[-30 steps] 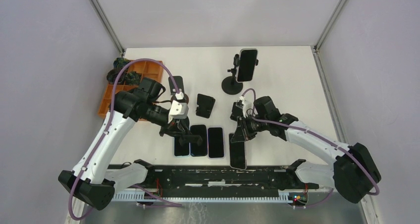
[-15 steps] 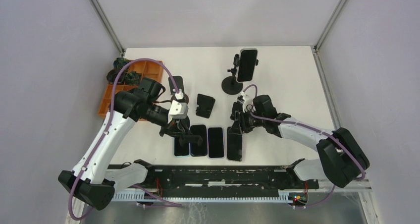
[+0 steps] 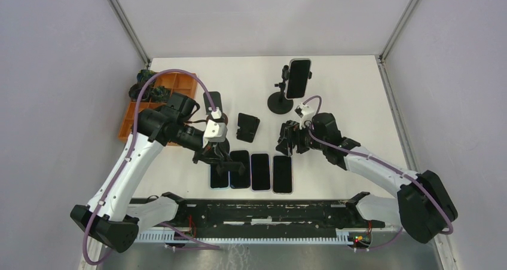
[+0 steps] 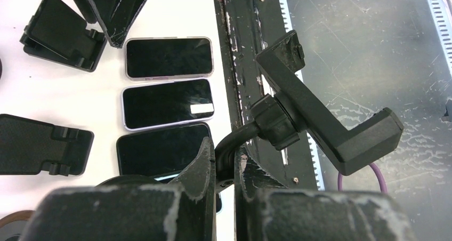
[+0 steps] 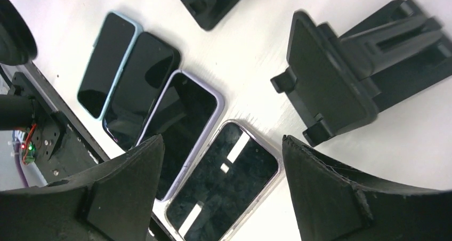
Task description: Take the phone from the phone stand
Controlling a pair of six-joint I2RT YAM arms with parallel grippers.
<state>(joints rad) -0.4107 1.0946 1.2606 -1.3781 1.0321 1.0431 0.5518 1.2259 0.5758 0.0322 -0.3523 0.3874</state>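
Note:
My left gripper [image 3: 216, 157] is shut on the thin neck of a black clamp phone stand [image 4: 325, 118]. Its clamp is empty and hangs over the near rail in the left wrist view, where the gripper [image 4: 225, 155] pinches the neck. My right gripper [image 3: 287, 140] is open and empty, just beyond a phone [image 3: 282, 174] that lies flat, rightmost in a row of several phones. In the right wrist view that phone [image 5: 224, 179] lies below the spread fingers of the gripper [image 5: 223, 142]. Another phone [image 3: 298, 77] stands clamped in a round-based stand [image 3: 279, 104] at the back.
Other phones [image 3: 260, 171] lie side by side near the front edge. Folded black stands [image 3: 247, 127] lie mid-table, one close to my right gripper [image 5: 336, 75]. An orange tray [image 3: 160, 103] sits at the left. The black rail [image 3: 263, 210] runs along the near edge.
My right gripper laid the phone flat at the right end of the row, let go and drew back toward the far side. The left arm has not moved.

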